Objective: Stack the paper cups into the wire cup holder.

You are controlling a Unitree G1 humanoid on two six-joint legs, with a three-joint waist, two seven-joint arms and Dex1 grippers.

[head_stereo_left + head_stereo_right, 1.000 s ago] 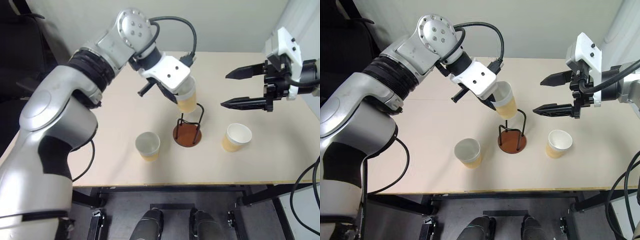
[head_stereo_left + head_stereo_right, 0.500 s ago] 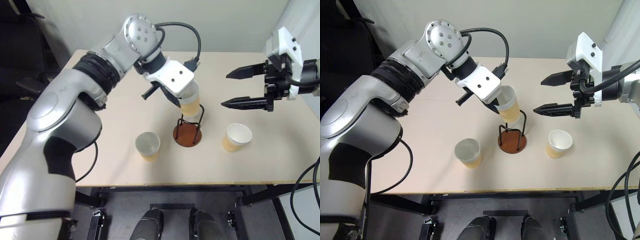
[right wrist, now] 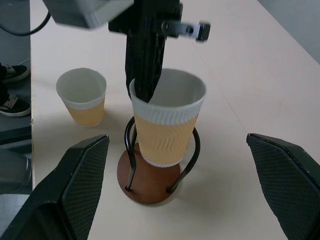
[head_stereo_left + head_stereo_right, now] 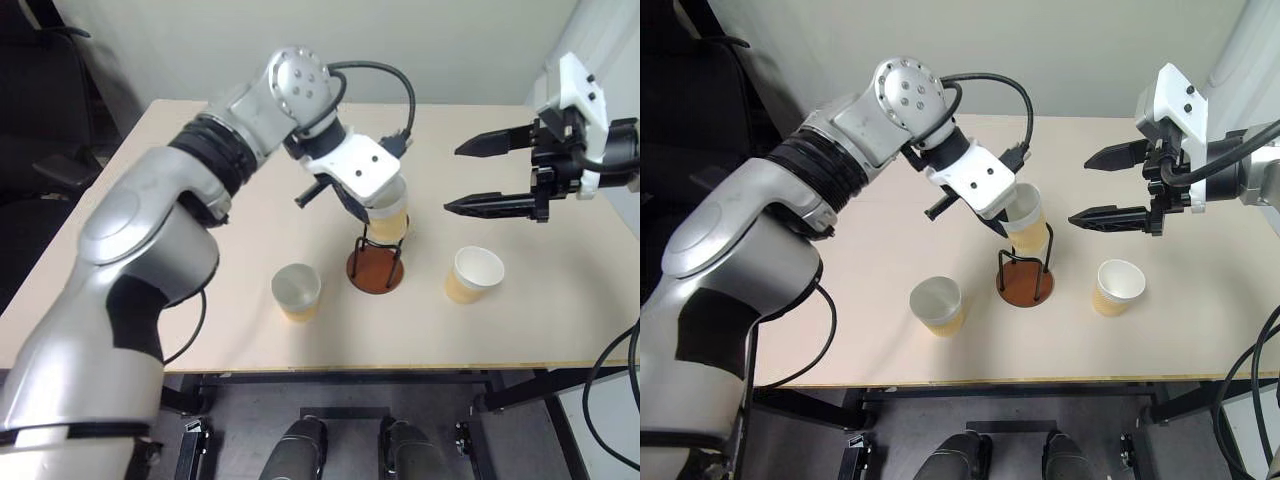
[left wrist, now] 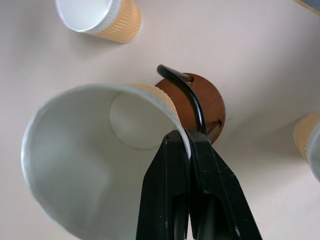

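**First cup held at the top of the wire holder**

While the left claw [image 3: 145, 82] pinches the rim of a paper cup [image 3: 167, 120], one finger inside and one outside, the cup hangs between the black loops of the wire cup holder [image 3: 150, 180], its bottom still well above the reddish-brown base. A grip on the rim leaves the tapered body free to slide down between the wires, and the cup tilts slightly toward the arm, apparently because the claw comes at it from a slant. It looks not yet seated, so the likely next need is to let go so that it drops in.

The right claw [image 4: 495, 175] hovers wide open and empty, clear of the holder, above the bench [image 4: 200, 300]. Two more cups wait upright: one [image 4: 296, 291] on the left of the holder, one [image 4: 472, 274] on its right, beneath the open claw.
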